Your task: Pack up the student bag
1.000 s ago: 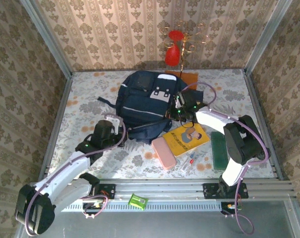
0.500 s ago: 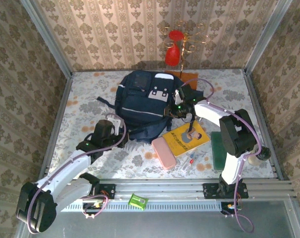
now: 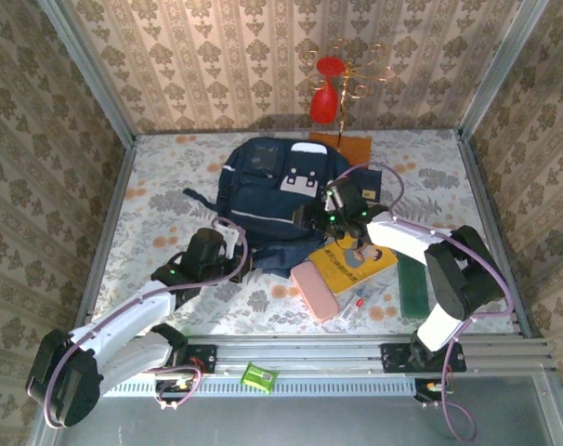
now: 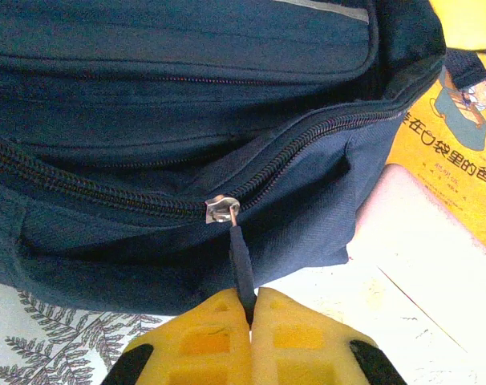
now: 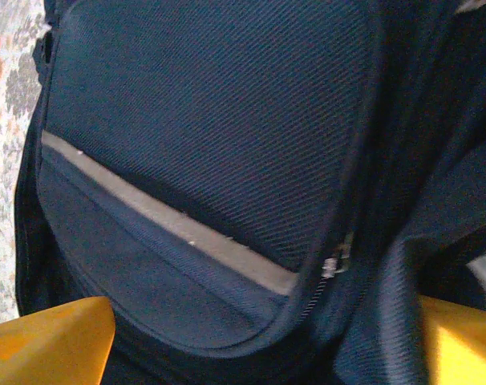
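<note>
- The student bag [image 3: 274, 195] lies flat toward twelve o'clock on the bench [image 3: 156, 200].
- Left jaws are clenched on its zipper pull [image 4: 241, 269]; right jaws are released, straddling the bag's three-o'clock side.
- Likely step: unzipping. Next, draw the pull along the track while the fabric is braced.

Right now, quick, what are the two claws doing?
Left gripper: closed, pinching the zipper pull of the student bag.
Right gripper: open, holding nothing, fingers spread over the student bag.
</note>
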### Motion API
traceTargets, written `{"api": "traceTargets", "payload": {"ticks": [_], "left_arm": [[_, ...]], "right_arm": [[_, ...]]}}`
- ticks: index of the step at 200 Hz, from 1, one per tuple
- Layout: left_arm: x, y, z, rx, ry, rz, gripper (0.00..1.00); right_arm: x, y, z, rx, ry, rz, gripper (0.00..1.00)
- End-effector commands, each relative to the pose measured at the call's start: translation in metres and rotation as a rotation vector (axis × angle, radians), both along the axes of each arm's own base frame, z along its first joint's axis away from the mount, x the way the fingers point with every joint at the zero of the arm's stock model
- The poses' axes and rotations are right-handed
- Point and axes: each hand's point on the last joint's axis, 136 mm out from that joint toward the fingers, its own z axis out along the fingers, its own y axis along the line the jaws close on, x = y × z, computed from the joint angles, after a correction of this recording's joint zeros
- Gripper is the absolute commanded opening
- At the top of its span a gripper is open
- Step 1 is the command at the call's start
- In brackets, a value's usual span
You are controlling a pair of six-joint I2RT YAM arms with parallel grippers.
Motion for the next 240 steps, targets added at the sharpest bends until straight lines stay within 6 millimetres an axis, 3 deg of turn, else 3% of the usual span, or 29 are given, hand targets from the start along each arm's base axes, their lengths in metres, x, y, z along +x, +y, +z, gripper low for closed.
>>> {"api": "traceTargets", "payload": {"ticks": [1,24,52,79,101,118,143,175,240], "left_arm": [[-0.003,-0.007,0.005,-0.015,-0.031,-0.04,0.0],[0.001,0.001,0.005,0.021,-0.052,-0.007,0.0],[0.005,0.01,0.006,0.061,-0.074,0.018,0.0],[0.005,0.013,0.003,0.079,-0.074,0.03,0.0],[0.005,0.014,-0.001,0.082,-0.067,0.034,0.0],[0.006,0.012,0.002,0.075,-0.07,0.029,0.0],[0.008,0.009,0.006,0.083,-0.073,0.014,0.0],[0.014,0.012,0.002,0.112,-0.074,0.017,0.0],[0.021,0.022,-0.015,0.149,-0.041,0.048,0.0]], "right_arm": [[0.009,0.009,-0.012,0.024,0.008,-0.081,0.86],[0.018,0.007,-0.015,0.002,-0.011,-0.102,0.73],[0.033,0.006,-0.01,-0.045,-0.049,-0.082,0.37],[0.052,0.035,0.004,-0.043,-0.067,0.033,0.17],[0.056,0.068,0.009,-0.015,-0.056,0.135,0.08],[0.053,0.077,0.006,-0.04,-0.036,0.207,0.05],[0.053,0.037,-0.003,-0.169,-0.022,0.208,0.04],[0.064,-0.018,-0.002,-0.213,-0.004,0.16,0.03],[0.08,-0.051,-0.005,-0.264,0.006,0.178,0.02]]}}
